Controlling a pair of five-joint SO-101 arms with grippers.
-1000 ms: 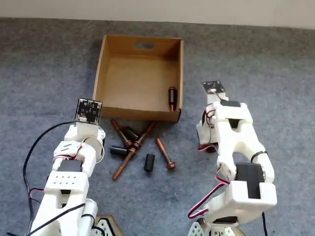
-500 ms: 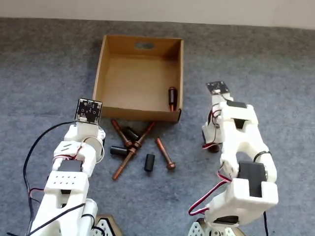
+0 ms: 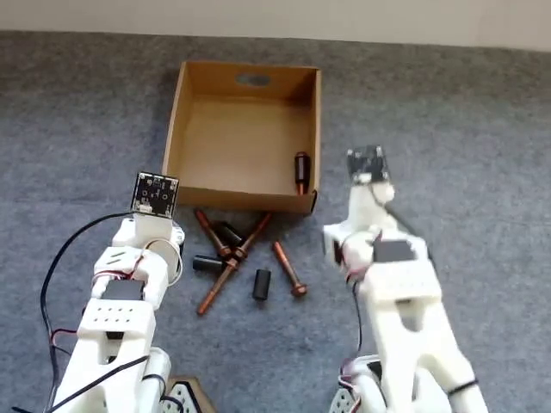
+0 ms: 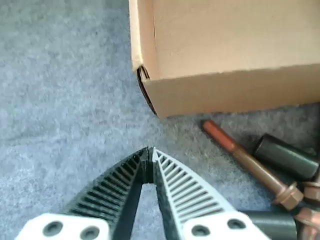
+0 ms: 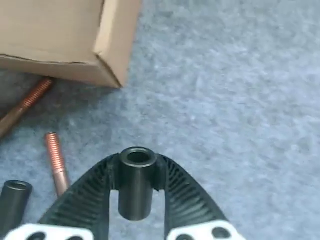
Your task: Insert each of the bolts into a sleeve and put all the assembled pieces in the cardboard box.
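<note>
Right gripper (image 5: 137, 161) has its fingers closed snug on a short black sleeve (image 5: 136, 185), one ribbed finger on each side, with the open bore poking out past the tips. It's a plain matte tube, hollow all the way as far as I can see. It sits over the grey carpet (image 5: 240, 100), just off the front right corner of the cardboard box (image 5: 55, 35).

Close beside it a copper bolt (image 5: 55, 157) lies on the carpet, threaded end showing, and a loose sleeve (image 5: 14, 197) lies just past that. In the high view the crossed bolts (image 3: 232, 258) are piled right up against the box's front wall. One assembled piece (image 3: 300, 172) lies inside the box along its right wall.

Left gripper (image 4: 149, 154) is pinched closed on nothing, near the box's front left corner. A wide stretch of carpet runs to the right of the box.
</note>
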